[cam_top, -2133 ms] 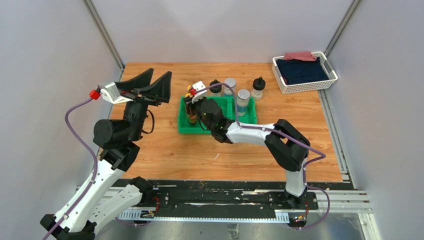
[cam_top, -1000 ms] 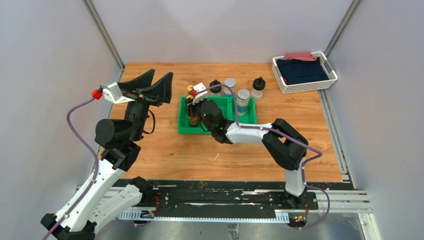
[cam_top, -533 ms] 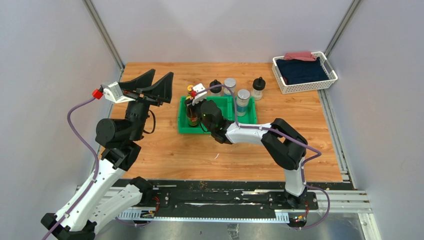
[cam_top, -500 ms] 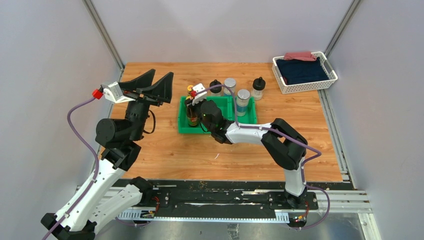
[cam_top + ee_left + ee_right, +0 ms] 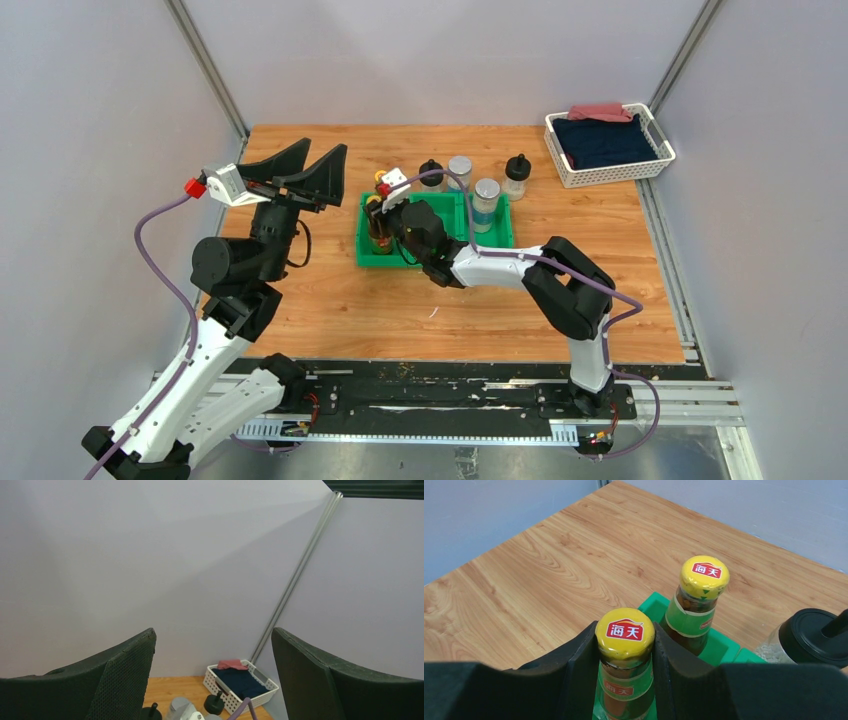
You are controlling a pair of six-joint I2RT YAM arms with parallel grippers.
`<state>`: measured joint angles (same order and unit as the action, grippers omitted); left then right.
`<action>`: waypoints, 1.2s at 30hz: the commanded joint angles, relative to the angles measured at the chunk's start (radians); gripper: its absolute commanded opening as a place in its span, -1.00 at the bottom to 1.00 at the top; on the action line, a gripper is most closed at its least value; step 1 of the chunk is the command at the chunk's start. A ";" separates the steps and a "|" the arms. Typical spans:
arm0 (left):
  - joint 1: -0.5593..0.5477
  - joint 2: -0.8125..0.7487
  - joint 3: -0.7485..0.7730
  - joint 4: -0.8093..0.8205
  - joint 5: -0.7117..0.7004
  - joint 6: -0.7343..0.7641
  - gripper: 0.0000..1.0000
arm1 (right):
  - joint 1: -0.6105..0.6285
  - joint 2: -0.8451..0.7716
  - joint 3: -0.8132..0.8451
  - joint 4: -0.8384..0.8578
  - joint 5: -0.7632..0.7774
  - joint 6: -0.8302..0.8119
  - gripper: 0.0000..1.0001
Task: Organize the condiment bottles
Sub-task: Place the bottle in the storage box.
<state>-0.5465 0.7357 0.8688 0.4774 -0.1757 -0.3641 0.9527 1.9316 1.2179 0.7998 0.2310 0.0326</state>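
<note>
My right gripper (image 5: 381, 212) is shut on the neck of a dark brown bottle (image 5: 377, 234) with a yellow cap (image 5: 625, 631), held upright over the left compartment of the green bin (image 5: 440, 250). The second brown bottle (image 5: 702, 592) stands just behind it in the same compartment. One silver-lidded shaker (image 5: 486, 203) stands in the bin's right compartment. The other shaker (image 5: 459, 172) and two black-knob bottles (image 5: 431, 175) (image 5: 517, 175) stand on the table behind the bin. My left gripper (image 5: 300, 170) is open, empty and raised left of the bin.
A white basket (image 5: 608, 145) with dark and red cloth sits at the far right corner. Grey walls close in the wooden table (image 5: 330, 300) on the left, back and right. The left wrist view shows the basket (image 5: 240, 682) below its open fingers (image 5: 125, 680).
My right gripper, still shut on the brown bottle, has stayed over the bin's left compartment. The left arm has barely moved.
</note>
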 commanded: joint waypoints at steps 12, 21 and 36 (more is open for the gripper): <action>0.002 0.003 -0.012 0.016 0.012 -0.013 0.76 | -0.068 -0.033 -0.021 0.084 -0.213 -0.028 -1.00; 0.002 0.014 -0.010 0.022 0.018 -0.020 0.76 | -0.098 -0.034 -0.014 0.048 -0.362 -0.028 -1.00; 0.002 0.019 -0.002 0.022 0.022 -0.019 0.76 | -0.117 -0.030 -0.003 0.017 -0.427 -0.029 -1.00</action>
<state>-0.5465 0.7521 0.8684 0.4778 -0.1642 -0.3786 0.8482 1.9308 1.2011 0.8040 -0.1635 0.0063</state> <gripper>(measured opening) 0.882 0.415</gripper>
